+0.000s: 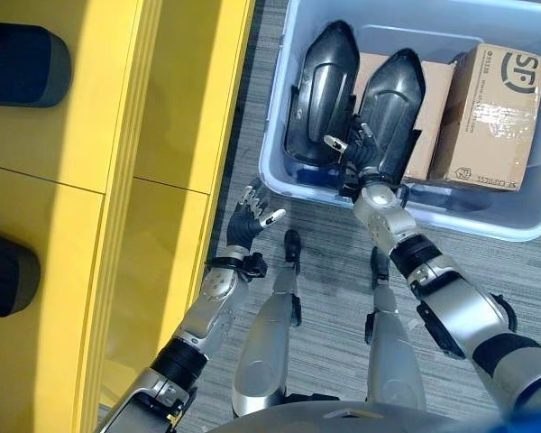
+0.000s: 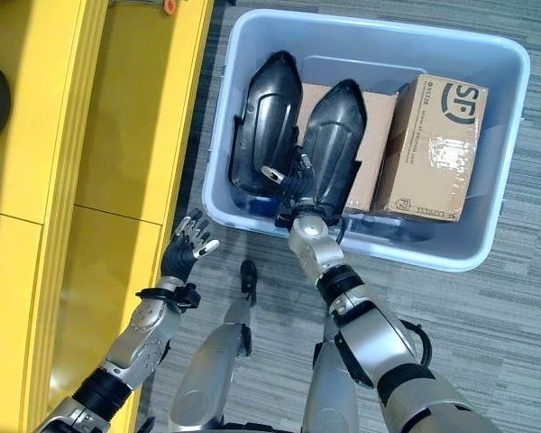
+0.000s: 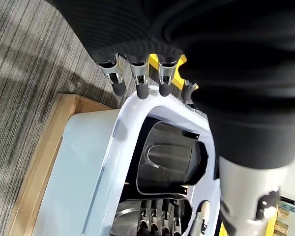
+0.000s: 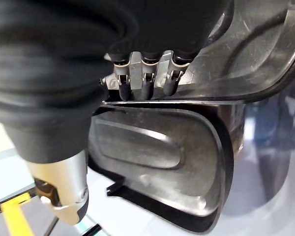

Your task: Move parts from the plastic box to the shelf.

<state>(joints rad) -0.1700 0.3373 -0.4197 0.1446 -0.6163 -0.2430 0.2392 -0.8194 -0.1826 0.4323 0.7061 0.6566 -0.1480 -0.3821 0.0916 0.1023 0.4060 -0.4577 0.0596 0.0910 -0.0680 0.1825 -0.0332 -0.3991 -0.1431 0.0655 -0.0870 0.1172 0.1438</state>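
Observation:
A pale blue plastic box (image 1: pixel 279 176) stands on a wooden frame and holds two black moulded parts, one on the left (image 1: pixel 320 86) and one on the right (image 1: pixel 392 99). My right hand (image 1: pixel 356 153) reaches over the box's near wall, its straight fingers (image 4: pixel 143 83) laid on the near end of the right part, thumb apart. My left hand (image 1: pixel 250 221) hovers open over the floor by the box's near left corner, fingers (image 3: pixel 140 81) spread and holding nothing. The yellow shelf (image 1: pixel 90 135) stands to the left.
Two dark parts (image 1: pixel 22 65) (image 1: pixel 4 271) lie on the shelf's levels. A cardboard carton (image 1: pixel 491 113) and a flat cardboard piece (image 1: pixel 433 99) fill the box's right side. A wooden frame (image 3: pixel 44 147) lies under the box. Grey striped carpet (image 1: pixel 325 271) runs between shelf and box.

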